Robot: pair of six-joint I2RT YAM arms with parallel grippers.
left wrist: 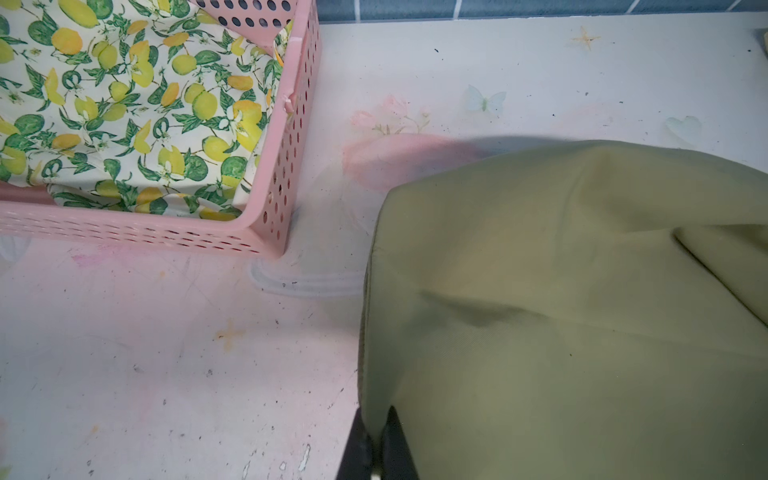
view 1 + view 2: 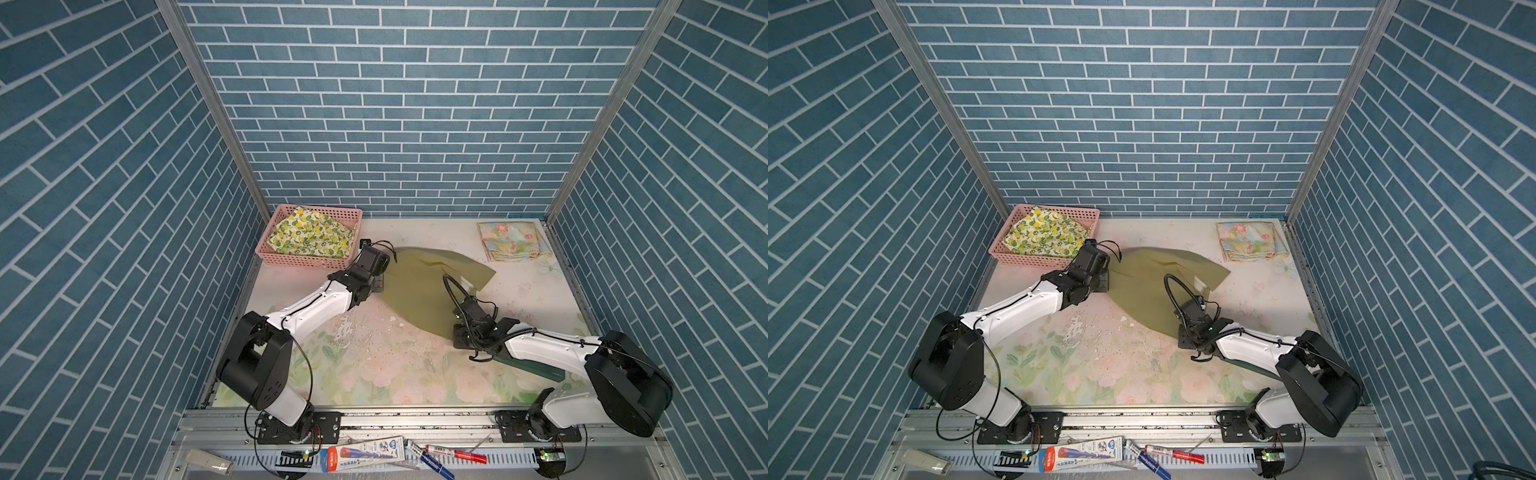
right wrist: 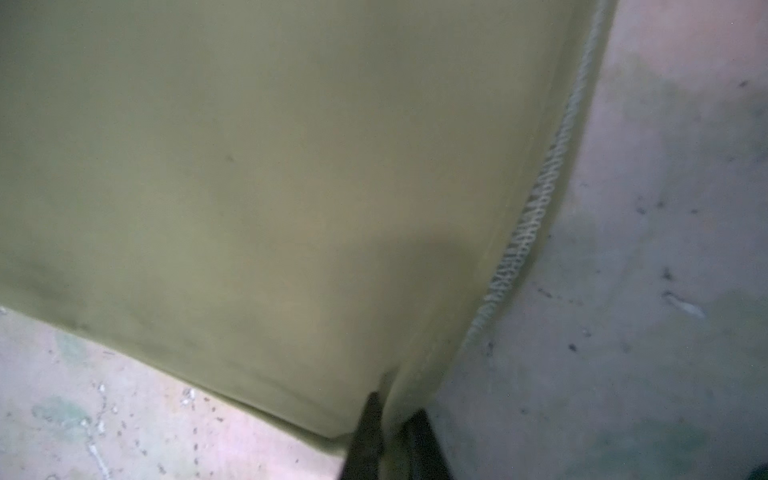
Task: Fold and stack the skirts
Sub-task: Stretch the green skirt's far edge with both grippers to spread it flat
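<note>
tabletop (image 2: 395, 374): left fingers (image 1: 397, 451), right fingers (image 3: 368, 440) pinch olive skirt (image 2: 415, 291).

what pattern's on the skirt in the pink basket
White with yellow lemons and green leaves; the lemon skirt shows best in the left wrist view.

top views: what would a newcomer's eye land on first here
The olive green skirt spread across the middle of the table stands out first, with the left hand and the right hand each pinching an edge of it. Next come the lemon-print skirt in the pink basket at the far left corner, and the folded floral skirt at the far right.
</note>
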